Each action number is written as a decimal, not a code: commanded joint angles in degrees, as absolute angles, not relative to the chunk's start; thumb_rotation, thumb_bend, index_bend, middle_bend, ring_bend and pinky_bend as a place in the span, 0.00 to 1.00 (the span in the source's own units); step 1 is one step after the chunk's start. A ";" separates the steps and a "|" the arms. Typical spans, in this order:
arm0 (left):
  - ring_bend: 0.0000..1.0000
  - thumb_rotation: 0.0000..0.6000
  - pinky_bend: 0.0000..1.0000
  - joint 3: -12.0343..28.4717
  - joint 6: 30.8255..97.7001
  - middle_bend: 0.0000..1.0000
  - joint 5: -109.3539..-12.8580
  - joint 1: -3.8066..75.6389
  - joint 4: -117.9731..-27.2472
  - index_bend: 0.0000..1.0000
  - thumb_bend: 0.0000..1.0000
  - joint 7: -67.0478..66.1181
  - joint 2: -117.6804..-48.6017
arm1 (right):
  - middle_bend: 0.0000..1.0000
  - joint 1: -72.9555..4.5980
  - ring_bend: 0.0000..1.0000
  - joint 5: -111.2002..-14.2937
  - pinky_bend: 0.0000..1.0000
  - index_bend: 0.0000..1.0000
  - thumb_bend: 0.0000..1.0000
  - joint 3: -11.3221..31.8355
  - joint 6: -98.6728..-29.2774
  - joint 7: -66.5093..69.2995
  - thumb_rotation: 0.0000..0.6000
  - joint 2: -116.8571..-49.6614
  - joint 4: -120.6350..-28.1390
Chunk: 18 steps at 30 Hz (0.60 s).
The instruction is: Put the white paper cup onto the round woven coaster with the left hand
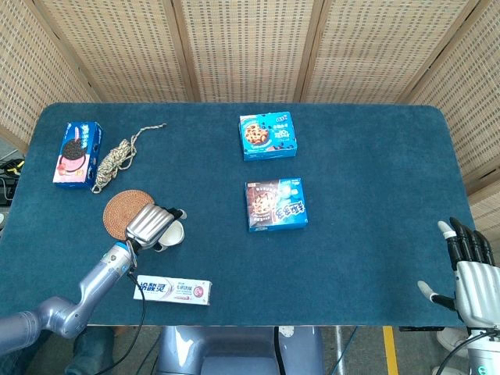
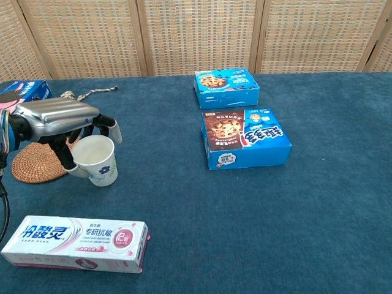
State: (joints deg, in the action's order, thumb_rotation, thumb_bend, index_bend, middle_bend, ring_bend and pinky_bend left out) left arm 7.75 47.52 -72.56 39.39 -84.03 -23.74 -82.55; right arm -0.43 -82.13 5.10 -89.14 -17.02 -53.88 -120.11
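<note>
The white paper cup [image 2: 96,161] with a blue flower print stands on the blue cloth just right of the round woven coaster [image 2: 32,165], leaning slightly towards it. My left hand [image 2: 56,117] is over the cup, its fingers curled round the rim and sides, gripping it. From the head view the cup [image 1: 175,233] peeks out from under the left hand [image 1: 151,224], beside the coaster [image 1: 121,212]. My right hand [image 1: 470,269] hangs open off the table's near right corner, holding nothing.
A toothpaste box [image 2: 75,242] lies in front of the cup. Two blue cookie boxes [image 1: 275,205] [image 1: 269,136] sit mid-table. An Oreo box [image 1: 77,153] and a coil of rope [image 1: 114,161] lie at the far left, behind the coaster.
</note>
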 commanded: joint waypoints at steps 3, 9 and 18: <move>0.54 1.00 0.54 7.85 48.38 0.44 -70.86 39.69 -85.17 0.31 0.00 -24.65 -82.24 | 0.00 -0.42 0.00 -81.99 0.00 0.04 0.00 5.10 -89.14 -16.89 1.00 -53.93 -120.06; 0.54 1.00 0.54 8.99 50.86 0.44 -70.15 38.82 -86.33 0.32 0.01 -21.65 -79.72 | 0.00 -0.47 0.00 -82.10 0.00 0.04 0.00 5.04 -89.14 -17.02 1.00 -53.96 -120.09; 0.54 1.00 0.54 10.03 50.59 0.44 -68.04 36.59 -83.86 0.32 0.01 -11.67 -74.30 | 0.00 -0.47 0.00 -82.66 0.00 0.04 0.00 4.65 -89.16 -18.06 1.00 -54.34 -120.35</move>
